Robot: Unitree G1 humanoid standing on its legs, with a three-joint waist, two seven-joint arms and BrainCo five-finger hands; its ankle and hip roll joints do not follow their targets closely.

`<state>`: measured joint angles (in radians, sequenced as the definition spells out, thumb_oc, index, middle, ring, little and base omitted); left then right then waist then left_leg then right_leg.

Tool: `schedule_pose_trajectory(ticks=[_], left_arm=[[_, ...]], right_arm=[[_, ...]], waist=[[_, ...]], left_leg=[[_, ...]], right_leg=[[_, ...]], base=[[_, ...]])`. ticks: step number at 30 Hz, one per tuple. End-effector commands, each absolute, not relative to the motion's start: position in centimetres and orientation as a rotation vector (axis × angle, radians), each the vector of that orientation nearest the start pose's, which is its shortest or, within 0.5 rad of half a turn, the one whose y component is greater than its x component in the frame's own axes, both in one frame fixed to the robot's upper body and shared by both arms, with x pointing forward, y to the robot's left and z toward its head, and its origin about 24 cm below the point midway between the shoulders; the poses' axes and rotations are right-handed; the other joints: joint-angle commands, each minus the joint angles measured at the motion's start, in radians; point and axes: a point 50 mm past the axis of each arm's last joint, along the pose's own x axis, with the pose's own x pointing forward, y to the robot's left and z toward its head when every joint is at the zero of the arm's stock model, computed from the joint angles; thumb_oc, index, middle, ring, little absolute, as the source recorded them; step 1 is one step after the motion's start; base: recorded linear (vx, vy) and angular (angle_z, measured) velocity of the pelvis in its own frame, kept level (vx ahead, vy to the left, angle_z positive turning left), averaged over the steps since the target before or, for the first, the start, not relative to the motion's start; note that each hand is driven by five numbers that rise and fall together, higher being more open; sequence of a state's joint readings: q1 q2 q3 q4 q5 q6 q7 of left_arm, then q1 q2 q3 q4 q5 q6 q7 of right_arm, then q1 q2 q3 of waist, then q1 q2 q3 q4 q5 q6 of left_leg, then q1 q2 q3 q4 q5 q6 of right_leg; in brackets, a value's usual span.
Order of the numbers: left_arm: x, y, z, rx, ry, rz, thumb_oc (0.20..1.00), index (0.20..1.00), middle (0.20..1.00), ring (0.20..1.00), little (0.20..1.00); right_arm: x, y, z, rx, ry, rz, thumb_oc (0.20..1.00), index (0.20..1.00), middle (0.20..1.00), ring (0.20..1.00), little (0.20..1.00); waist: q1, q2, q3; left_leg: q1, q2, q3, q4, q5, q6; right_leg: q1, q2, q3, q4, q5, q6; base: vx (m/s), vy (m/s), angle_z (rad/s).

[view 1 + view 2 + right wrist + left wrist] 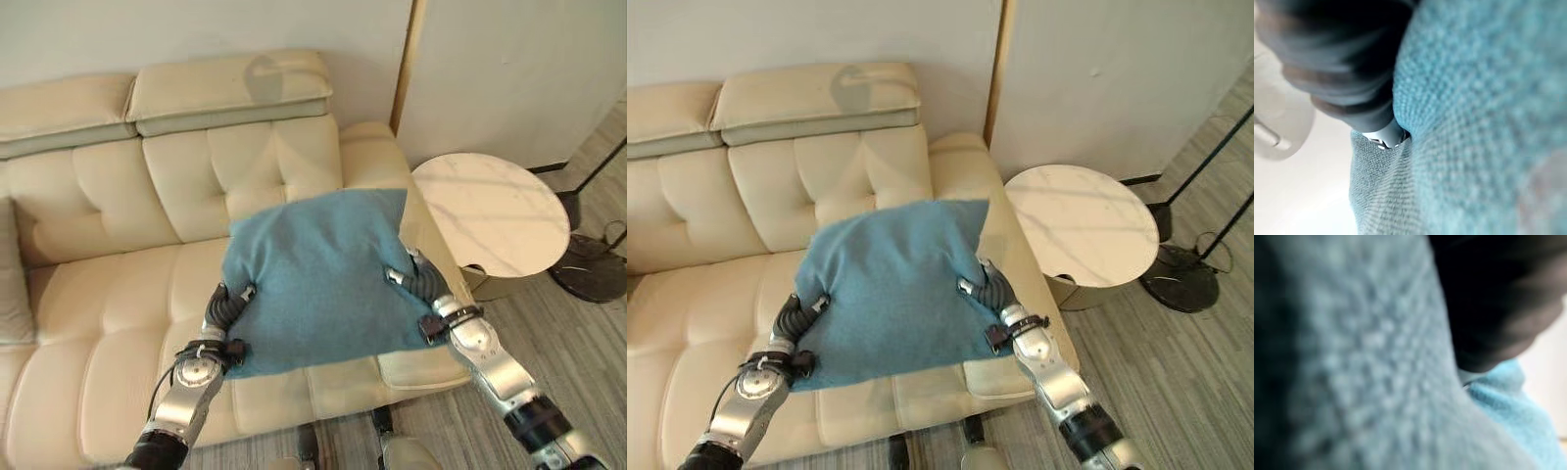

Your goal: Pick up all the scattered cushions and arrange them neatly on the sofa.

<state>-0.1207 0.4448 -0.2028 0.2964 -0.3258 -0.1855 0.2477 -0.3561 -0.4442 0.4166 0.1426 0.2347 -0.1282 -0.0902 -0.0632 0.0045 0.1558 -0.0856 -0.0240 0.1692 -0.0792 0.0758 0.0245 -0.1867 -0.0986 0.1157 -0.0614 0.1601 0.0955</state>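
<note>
The left hand (227,305) and the right hand (416,277) are pressing into opposite sides of a blue cushion (318,279) — their fingers are sinking into the fabric, so how far they are curled cannot be told. The cushion is hanging between them above the seat of the cream sofa (108,294) — a round marble side table (495,211) is standing just beside the sofa's arm.

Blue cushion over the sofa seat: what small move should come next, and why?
Probably carry the blue cushion forward and lower it so it leans against the sofa backrest. Both the left hand and right hand are pressed into its side edges, holding it above the seat at the sofa's right end, near the round side table; it is not yet set down.
</note>
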Motion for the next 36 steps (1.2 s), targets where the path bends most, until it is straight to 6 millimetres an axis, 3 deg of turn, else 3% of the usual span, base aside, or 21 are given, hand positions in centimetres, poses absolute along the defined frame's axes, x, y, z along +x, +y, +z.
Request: schedule_pose_trajectory(ticks=[1,2,3,5,6,7,9,11,12,14,15,16,18,22,28,30,33,36], left_arm=[[30.5,16.7,11.7,0.117,-0.417,-0.043,0.2,0.2,0.2,0.2,0.2],[31.2,16.6,12.9,0.119,-0.456,-0.035,0.2,0.2,0.2,0.2,0.2],[32.6,16.6,15.4,0.161,-0.534,-0.018,0.2,0.2,0.2,0.2,0.2],[33.4,16.5,16.8,0.173,-0.57,-0.001,0.2,0.2,0.2,0.2,0.2],[35.9,16.3,21.6,0.222,-0.672,0.068,0.2,0.2,0.2,0.2,0.2],[37.3,16.4,24.7,0.228,-0.721,0.129,0.2,0.2,0.2,0.2,0.2],[38.5,17.2,31.4,0.314,-0.833,0.264,0.2,0.2,0.2,0.2,0.2],[38.7,17.4,34.5,0.309,-0.864,0.315,0.2,0.2,0.2,0.2,0.2],[38.7,18.8,37.1,0.322,-0.864,0.398,0.2,0.2,0.2,0.2,0.2],[38.8,20.2,38.5,0.373,-0.829,0.458,0.2,0.2,0.2,0.2,0.2],[38.7,20.6,39.2,0.393,-0.815,0.48,0.228,0.228,0.228,0.228,0.228],[38.6,21.0,39.6,0.403,-0.805,0.496,1.0,1.0,1.0,1.0,1.0],[38.5,22.9,39.7,0.449,-0.738,0.534,1.0,1.0,1.0,1.0,1.0],[38.9,24.1,38.7,0.497,-0.661,0.541,1.0,1.0,1.0,1.0,1.0],[39.4,27.6,33.8,0.43,-0.497,0.565,1.0,1.0,1.0,1.0,1.0],[39.4,27.9,33.1,0.425,-0.479,0.567,1.0,1.0,1.0,1.0,1.0],[39.3,29.2,29.8,0.404,-0.427,0.564,1.0,1.0,1.0,1.0,1.0],[39.0,29.0,28.0,0.385,-0.449,0.526,1.0,1.0,1.0,1.0,1.0]], right_arm=[[30.1,-6.7,16.1,-0.134,-0.566,0.485,0.2,0.2,0.2,0.2,0.2],[30.5,-6.1,17.1,-0.135,-0.598,0.482,0.2,0.2,0.2,0.2,0.2],[31.5,-5.2,19.2,-0.166,-0.658,0.469,0.2,0.2,0.2,0.2,0.2],[32.1,-4.7,20.4,-0.179,-0.687,0.455,0.2,0.2,0.2,0.2,0.2],[34.0,-3.5,24.5,-0.199,-0.767,0.383,0.2,0.2,0.2,0.2,0.2],[35.4,-2.8,27.2,-0.184,-0.794,0.315,0.2,0.2,0.2,0.2,0.2],[36.7,-2.8,33.3,-0.252,-0.882,0.189,0.2,0.2,0.2,0.2,0.2],[36.8,-2.2,35.5,-0.261,-0.899,0.167,0.2,0.2,0.2,0.2,0.2],[37.1,-1.8,37.2,-0.294,-0.894,0.153,0.2,0.2,0.2,0.2,0.2],[37.8,-2.4,37.9,-0.324,-0.853,0.136,0.2,0.2,0.2,0.2,0.2],[38.1,-2.4,37.8,-0.336,-0.816,0.146,0.313,0.313,0.313,0.313,0.313],[38.4,-2.7,38.0,-0.339,-0.797,0.145,1.0,1.0,1.0,1.0,1.0],[39.3,-4.3,37.7,-0.346,-0.724,0.131,1.0,1.0,1.0,1.0,1.0],[40.3,-6.0,36.1,-0.317,-0.637,0.122,1.0,1.0,1.0,1.0,1.0],[41.5,-9.1,32.0,-0.174,-0.516,0.125,1.0,1.0,1.0,1.0,1.0],[41.6,-9.5,31.3,-0.16,-0.503,0.119,1.0,1.0,1.0,1.0,1.0],[41.4,-9.9,29.3,-0.117,-0.496,0.135,1.0,1.0,1.0,1.0,1.0],[40.7,-10.1,28.8,-0.126,-0.54,0.157,1.0,1.0,1.0,1.0,1.0]], waist=[[0.019,-0.03,-0.006],[0.023,-0.026,0.0],[0.032,-0.016,0.016],[0.038,-0.015,0.025],[0.056,-0.013,0.054],[0.068,-0.013,0.073],[0.098,-0.01,0.105],[0.106,-0.013,0.118],[0.119,-0.017,0.132],[0.127,-0.021,0.137],[0.133,-0.021,0.142],[0.137,-0.021,0.143],[0.14,-0.021,0.156],[0.13,-0.025,0.172],[0.093,-0.049,0.212],[0.086,-0.054,0.214],[0.075,-0.061,0.229],[0.071,-0.064,0.237]], left_leg=[[-0.007,-0.003,-0.011,0.111,-0.155,-0.049],[-0.033,-0.005,-0.013,0.115,-0.15,-0.049],[-0.076,-0.007,-0.019,0.123,-0.144,-0.051],[-0.103,-0.008,-0.021,0.133,-0.141,-0.052],[-0.165,-0.004,-0.029,0.156,-0.133,-0.055],[-0.196,0.001,-0.039,0.161,-0.126,-0.059],[-0.255,0.011,-0.069,0.172,-0.115,-0.069],[-0.282,0.018,-0.082,0.173,-0.107,-0.076],[-0.312,0.021,-0.095,0.173,-0.101,-0.08],[-0.338,0.026,-0.109,0.174,-0.094,-0.084],[-0.351,0.03,-0.117,0.174,-0.088,-0.087],[-0.363,0.031,-0.121,0.174,-0.085,-0.089],[-0.389,0.037,-0.137,0.162,-0.069,-0.096],[-0.417,0.04,-0.144,0.15,-0.052,-0.101],[-0.451,0.044,-0.143,0.129,-0.03,-0.111],[-0.457,0.042,-0.143,0.124,-0.023,-0.111],[-0.452,0.039,-0.129,0.129,-0.032,-0.107],[-0.436,0.037,-0.126,0.137,-0.04,-0.105]], right_leg=[[-0.044,-0.051,-0.015,0.098,-0.098,0.082],[-0.071,-0.056,-0.019,0.107,-0.094,0.081],[-0.113,-0.063,-0.021,0.117,-0.09,0.082],[-0.137,-0.066,-0.022,0.124,-0.087,0.082],[-0.188,-0.069,-0.033,0.135,-0.076,0.086],[-0.213,-0.068,-0.04,0.135,-0.069,0.089],[-0.256,-0.061,-0.064,0.137,-0.07,0.091],[-0.281,-0.056,-0.072,0.141,-0.069,0.091],[-0.315,-0.047,-0.077,0.144,-0.066,0.092],[-0.336,-0.044,-0.084,0.143,-0.063,0.093],[-0.348,-0.045,-0.088,0.143,-0.061,0.095],[-0.356,-0.046,-0.092,0.14,-0.06,0.095],[-0.38,-0.042,-0.095,0.136,-0.055,0.092],[-0.407,-0.036,-0.097,0.13,-0.051,0.089],[-0.445,-0.021,-0.085,0.116,-0.035,0.086],[-0.453,-0.02,-0.082,0.113,-0.028,0.087],[-0.453,-0.017,-0.067,0.113,-0.031,0.082],[-0.44,-0.015,-0.059,0.116,-0.033,0.081]], base=[[-0.13,0.037,0.19],[-0.15,0.031,0.16],[-0.13,0.023,0.12],[-0.09,-0.011,0.13],[-0.11,-0.087,0.09],[-0.13,-0.119,0.12],[-0.06,-0.108,0.2],[-0.03,-0.074,0.14],[-0.03,-0.071,0.07],[0.0,-0.071,0.04],[0.02,-0.059,0.05],[0.01,-0.039,0.12],[0.03,-0.06,0.26],[0.01,-0.033,0.18],[0.0,0.0,0.06],[-0.02,0.008,-0.08],[-0.02,0.043,-0.06],[-0.03,0.023,-0.13]])
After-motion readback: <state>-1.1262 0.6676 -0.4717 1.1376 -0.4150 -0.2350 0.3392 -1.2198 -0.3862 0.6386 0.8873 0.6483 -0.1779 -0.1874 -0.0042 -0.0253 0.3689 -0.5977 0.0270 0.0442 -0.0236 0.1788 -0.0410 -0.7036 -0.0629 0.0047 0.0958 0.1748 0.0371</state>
